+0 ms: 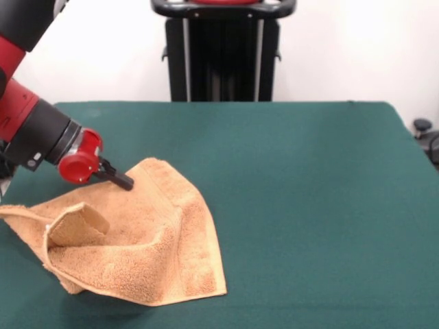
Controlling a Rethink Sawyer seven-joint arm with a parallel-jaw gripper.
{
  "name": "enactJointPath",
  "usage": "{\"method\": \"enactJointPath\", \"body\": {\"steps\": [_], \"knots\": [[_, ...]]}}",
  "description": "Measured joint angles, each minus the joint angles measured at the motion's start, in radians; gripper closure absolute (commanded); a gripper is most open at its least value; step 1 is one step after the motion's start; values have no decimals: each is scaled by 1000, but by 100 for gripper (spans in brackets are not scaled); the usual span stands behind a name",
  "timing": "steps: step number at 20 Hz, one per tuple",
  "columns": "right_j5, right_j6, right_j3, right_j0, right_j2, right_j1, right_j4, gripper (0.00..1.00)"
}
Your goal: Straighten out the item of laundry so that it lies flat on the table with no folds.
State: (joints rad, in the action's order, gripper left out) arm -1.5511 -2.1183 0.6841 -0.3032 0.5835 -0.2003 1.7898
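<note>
The orange-tan towel (140,243) lies crumpled on the green table (309,178) at the front left. Its left part is folded over, with a flap (77,225) standing up, and a ridge runs down its middle. One corner points to the far side and another lies flat at the front right. My gripper (122,180), on a red wrist, comes in low from the left. Its black tip rests at the towel's far corner. I cannot tell whether it holds the cloth.
The robot's black pedestal (223,55) stands behind the table's far edge. The red and black arm (31,127) crosses the table's left edge. A dark object (425,133) sits off the table's right side.
</note>
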Motion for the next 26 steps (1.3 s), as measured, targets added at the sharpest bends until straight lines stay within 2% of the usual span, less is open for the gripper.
{"method": "enactJointPath", "body": {"steps": [12,19,26], "knots": [[-31,0,-76,49,41,-38,91,100],[8,0,-88,131,131,-69,141,100],[32,0,-88,174,184,-89,160,100]]}}
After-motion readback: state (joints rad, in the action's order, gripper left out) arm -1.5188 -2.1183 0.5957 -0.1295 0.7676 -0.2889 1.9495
